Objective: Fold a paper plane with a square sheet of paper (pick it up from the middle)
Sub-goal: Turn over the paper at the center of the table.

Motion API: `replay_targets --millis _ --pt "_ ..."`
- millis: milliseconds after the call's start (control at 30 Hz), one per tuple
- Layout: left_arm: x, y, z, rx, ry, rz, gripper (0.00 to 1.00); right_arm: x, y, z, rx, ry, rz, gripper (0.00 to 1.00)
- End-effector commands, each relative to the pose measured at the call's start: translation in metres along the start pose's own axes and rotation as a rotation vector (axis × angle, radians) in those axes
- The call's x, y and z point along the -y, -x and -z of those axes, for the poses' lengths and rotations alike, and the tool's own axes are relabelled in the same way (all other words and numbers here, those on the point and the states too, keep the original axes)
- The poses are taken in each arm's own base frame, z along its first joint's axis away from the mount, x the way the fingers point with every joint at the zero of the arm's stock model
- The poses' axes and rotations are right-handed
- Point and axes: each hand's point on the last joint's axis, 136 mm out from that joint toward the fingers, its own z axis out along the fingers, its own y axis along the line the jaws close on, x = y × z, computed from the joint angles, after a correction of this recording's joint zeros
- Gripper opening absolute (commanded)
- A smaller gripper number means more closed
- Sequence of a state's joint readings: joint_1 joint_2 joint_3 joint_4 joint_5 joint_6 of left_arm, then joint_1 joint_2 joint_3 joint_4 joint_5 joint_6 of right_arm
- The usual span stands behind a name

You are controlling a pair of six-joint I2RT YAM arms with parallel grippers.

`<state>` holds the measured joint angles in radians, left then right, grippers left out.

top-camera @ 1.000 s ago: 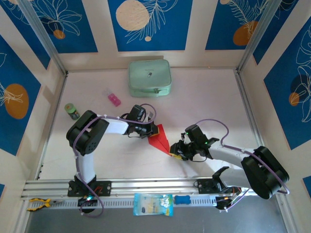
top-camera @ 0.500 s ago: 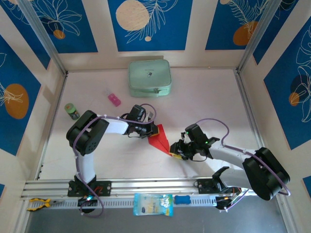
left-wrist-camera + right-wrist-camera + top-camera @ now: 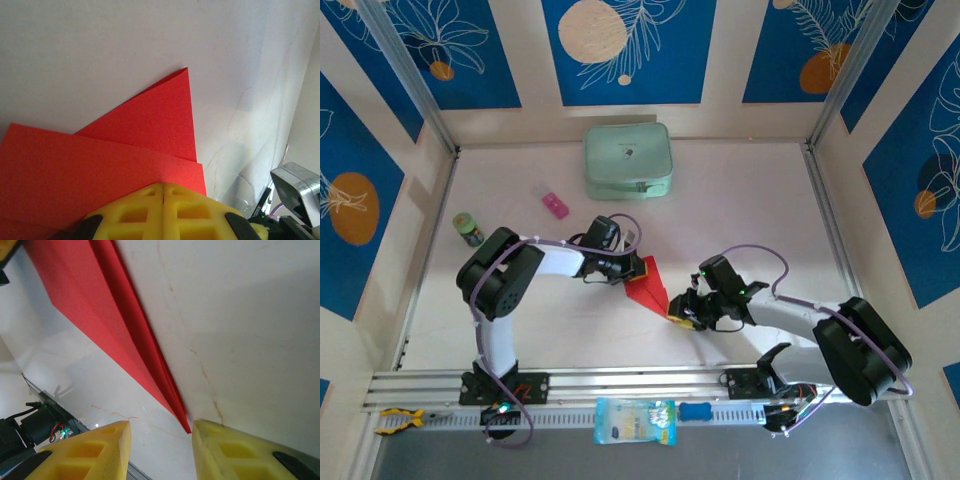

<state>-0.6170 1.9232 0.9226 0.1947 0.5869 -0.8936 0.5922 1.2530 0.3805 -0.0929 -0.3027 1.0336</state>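
My two arms wear white shells between fat black joint housings: the left arm at centre left of the overhead frame, the right arm at lower right. A lilac cable loops along each. My left gripper has yellow moulded fingers with square pockets. A green light glows at the right wrist.

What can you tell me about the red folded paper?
The paper plane is thin, bright red paper folded into a slim layered dart lying on the white table. The shut left end effector meets its wide end; its sharp nose points between the fingers of the open right end effector.
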Motion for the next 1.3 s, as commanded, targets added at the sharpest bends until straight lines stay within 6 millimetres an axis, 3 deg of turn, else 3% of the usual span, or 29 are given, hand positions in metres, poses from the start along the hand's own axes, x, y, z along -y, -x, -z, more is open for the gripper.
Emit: replay_targets --millis 0,367,600,833,1267 --pt "-0.04 -0.011 0.0 -0.02 0.114 0.094 0.03 -0.002 -0.003 0.0 -0.022 -0.012 0.001 0.38" --pt "-0.04 -0.011 0.0 -0.021 0.112 0.094 0.03 -0.022 -0.002 -0.005 -0.049 0.081 0.035 0.34" --pt "-0.04 -0.01 0.001 -0.02 0.113 0.094 0.03 -0.019 0.0 -0.003 -0.037 0.08 0.024 0.35" --pt "-0.038 -0.009 0.001 -0.018 0.112 0.091 0.03 -0.003 -0.004 0.002 -0.03 0.015 -0.007 0.35" --pt "-0.037 -0.009 0.001 -0.019 0.112 0.092 0.03 -0.011 -0.001 -0.008 -0.061 0.064 -0.009 0.36"
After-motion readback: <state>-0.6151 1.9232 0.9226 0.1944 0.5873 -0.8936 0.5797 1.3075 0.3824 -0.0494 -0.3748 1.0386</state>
